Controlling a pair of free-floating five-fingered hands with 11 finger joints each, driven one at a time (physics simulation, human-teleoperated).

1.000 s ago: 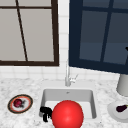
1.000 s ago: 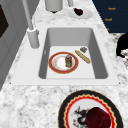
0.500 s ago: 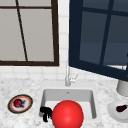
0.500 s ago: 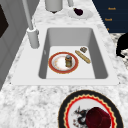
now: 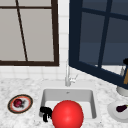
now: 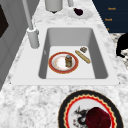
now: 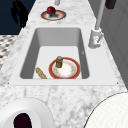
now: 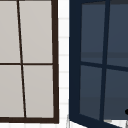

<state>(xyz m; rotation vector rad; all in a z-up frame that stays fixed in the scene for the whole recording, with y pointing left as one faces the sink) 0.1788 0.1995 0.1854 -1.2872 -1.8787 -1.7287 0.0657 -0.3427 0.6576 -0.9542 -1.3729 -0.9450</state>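
Left hand (image 5: 45,113) hangs at the sink's (image 5: 43,96) front-left edge, fingers curled down, holding nothing; better to open wide before reaching the jar (image 6: 68,60).

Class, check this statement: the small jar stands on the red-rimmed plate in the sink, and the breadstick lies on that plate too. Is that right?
Not quite. The small jar does stand on the red-rimmed plate in the sink, but the breadstick lies on the sink floor beside the plate, not on it. The left side view shows this.
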